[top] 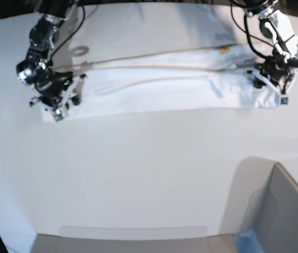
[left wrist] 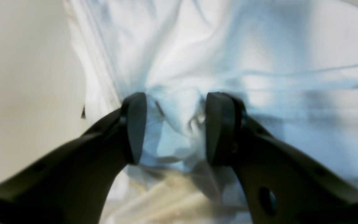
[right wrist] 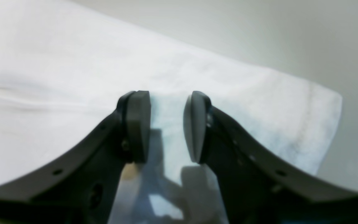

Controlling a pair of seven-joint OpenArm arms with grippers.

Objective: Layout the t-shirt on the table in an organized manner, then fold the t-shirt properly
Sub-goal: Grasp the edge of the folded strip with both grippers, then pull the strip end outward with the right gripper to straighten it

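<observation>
I had the t-shirt (top: pixel 159 87) stretched in a long folded band across the far side of the table (top: pixel 149 174). My left gripper (left wrist: pixel 174 127) had its fingers apart over a bunched wad of cloth at the neck end. The right gripper (right wrist: pixel 166 126) sat at the other end, fingers apart over flat fabric; whether they actually held a layer I couldn't tell from that blurred view. If they didn't, any pull would drag the band skewed and undo the fold.

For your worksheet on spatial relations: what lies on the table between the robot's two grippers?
In the base view, the t-shirt, folded into a long white band, spans the table from the right gripper to the left gripper.
</observation>
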